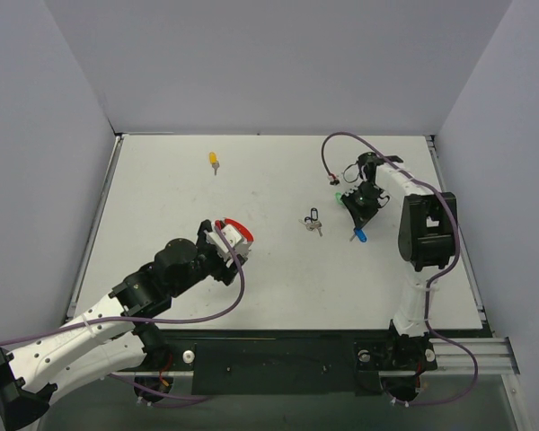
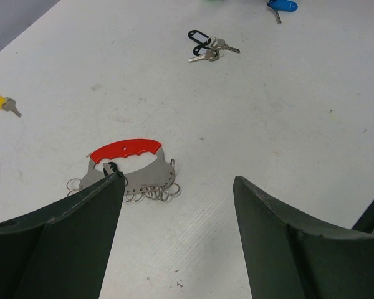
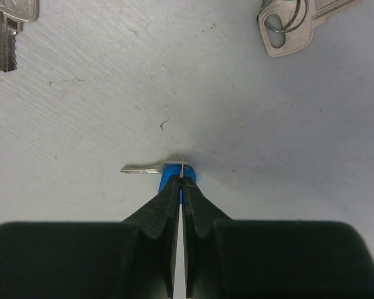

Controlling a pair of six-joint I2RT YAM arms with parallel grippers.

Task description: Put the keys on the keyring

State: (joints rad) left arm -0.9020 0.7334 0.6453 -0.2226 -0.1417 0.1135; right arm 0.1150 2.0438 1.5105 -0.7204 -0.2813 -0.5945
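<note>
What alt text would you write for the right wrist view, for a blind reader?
Black fingers are shut on a silver key with a blue plastic head, blade pointing left, against a white table. More silver keys lie in both top corners.

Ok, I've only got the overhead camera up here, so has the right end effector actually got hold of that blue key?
Observer: Yes. Its wrist camera shows the right end effector shut, pinching the blue key by its thin metal ring, with the metal blade sticking out to one side.
Operator: And the keyring? The left arm hides most of it from me.
Observer: The keyring lies flat on the table, red arc on its far side, with small silver rings fanned along its near edge.
Operator: Is the left one gripping it?
Observer: No. The left end effector is open with nothing between its fingers. The keyring lies well below the fingertips.
</note>
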